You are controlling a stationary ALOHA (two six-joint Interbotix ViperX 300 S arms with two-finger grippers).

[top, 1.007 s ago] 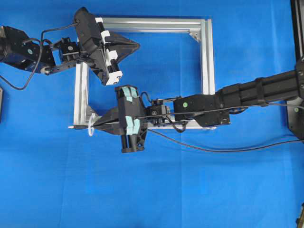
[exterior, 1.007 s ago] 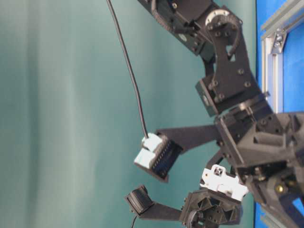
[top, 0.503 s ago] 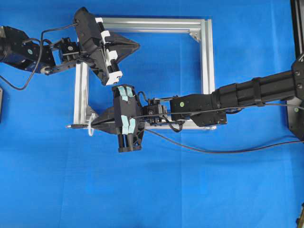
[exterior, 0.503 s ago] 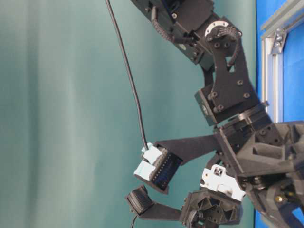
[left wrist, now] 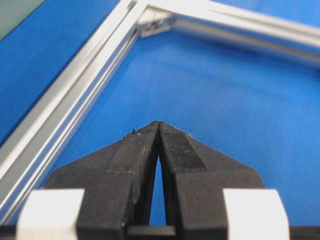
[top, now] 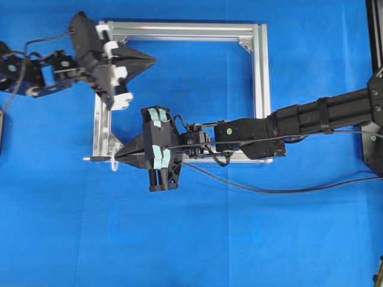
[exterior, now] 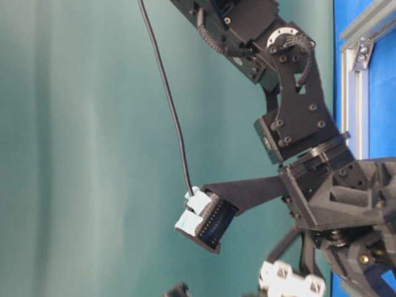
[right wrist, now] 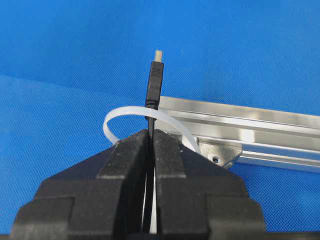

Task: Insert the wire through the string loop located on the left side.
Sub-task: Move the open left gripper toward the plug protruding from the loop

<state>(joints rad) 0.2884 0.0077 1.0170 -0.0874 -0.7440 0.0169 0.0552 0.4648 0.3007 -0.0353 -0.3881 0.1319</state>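
Item 1: your right pincer (top: 117, 158), black with pale teal tape on its body, sits at the near left corner of the silver aluminium rectangular frame (top: 260, 72). Its jaws are pressed together, pinching the long thin black wire (right wrist: 150, 112) just behind the stiff plug.

Item 2: the wire's plug, black with a pale metallic end, stands clear of the fingertips (right wrist: 134, 142) in your right wrist view. Overhead, that end pokes out past the frame's left edge. The slack trails rightward over the blue counter (top: 239, 239).

Item 3: the thin white string loop (right wrist: 117, 115) is tied at that same frame corner. In the right wrist view the wire passes through it, the band curving in front of the wire and the plug beyond it.

Item 4: your left pincer (top: 154, 59), black with white blocks, sits above the frame's far left corner, well apart from the loop. Its jaws are pressed together on nothing; the left wrist view shows blue counter beyond the tips.
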